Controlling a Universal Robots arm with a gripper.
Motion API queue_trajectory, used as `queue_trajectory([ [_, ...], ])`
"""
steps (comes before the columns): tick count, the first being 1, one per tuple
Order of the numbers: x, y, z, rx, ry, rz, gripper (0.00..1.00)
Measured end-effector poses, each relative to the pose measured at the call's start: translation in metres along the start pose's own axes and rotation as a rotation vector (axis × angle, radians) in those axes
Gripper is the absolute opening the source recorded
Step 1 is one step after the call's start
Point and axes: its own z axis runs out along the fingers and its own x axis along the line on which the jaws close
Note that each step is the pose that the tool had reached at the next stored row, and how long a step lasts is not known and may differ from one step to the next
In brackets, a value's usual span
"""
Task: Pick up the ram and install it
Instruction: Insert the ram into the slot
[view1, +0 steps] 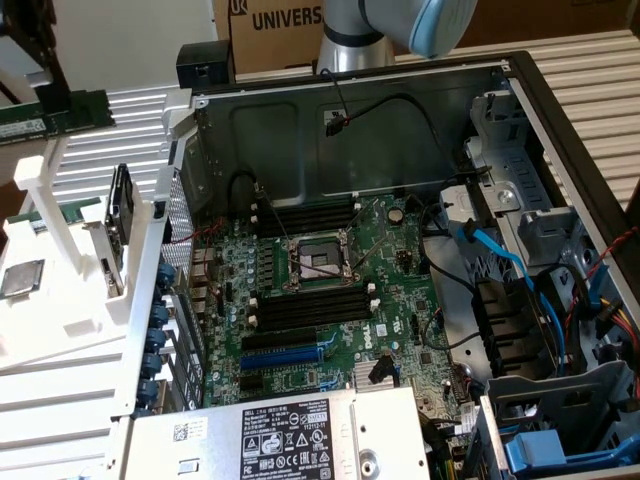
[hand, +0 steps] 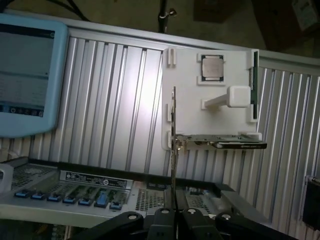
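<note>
Tool (hand: 173, 214) narrow, pinched on the ram (view1: 75, 108), which the wrist view shows edge-on, sticking straight out from the fingertips. Ram hangs over the white holder (view1: 70, 330), outside the open case (view1: 350, 120). Black motherboard slots (view1: 305, 310) sit at about 4 o'clock from it in the exterior view, well apart. Ram's long axis runs roughly 9-to-3, near parallel to the slots.

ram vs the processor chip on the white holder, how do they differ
The ram is a long narrow green stick; the processor chip is small, square and silver-topped. The ram is held on edge in the air over the white holder; the chip lies flat on it. Both are outside the computer case.
</note>
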Motion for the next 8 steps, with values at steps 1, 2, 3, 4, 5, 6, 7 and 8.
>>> queue_trajectory([
  [1,0.001,-0.0047,-0.0001,0.0000,0.0000,0.000,0.12],
  [2,0.001,-0.0093,-0.0001,0.0001,0.0000,0.000,0.12],
  [3,0.002,-0.0138,-0.0002,0.0001,-0.0001,0.000,0.12],
  [4,0.002,-0.0183,-0.0003,0.0000,0.0000,0.000,0.12],
  [5,0.003,-0.0227,-0.0004,0.0000,0.0000,0.000,0.12],
  [6,0.003,-0.0270,-0.0004,0.0000,0.0000,0.000,0.12],
  [7,0.004,-0.0315,-0.0005,0.0001,0.0000,0.000,0.12],
  [8,0.005,-0.0361,-0.0005,0.0001,-0.0001,0.000,0.12],
])
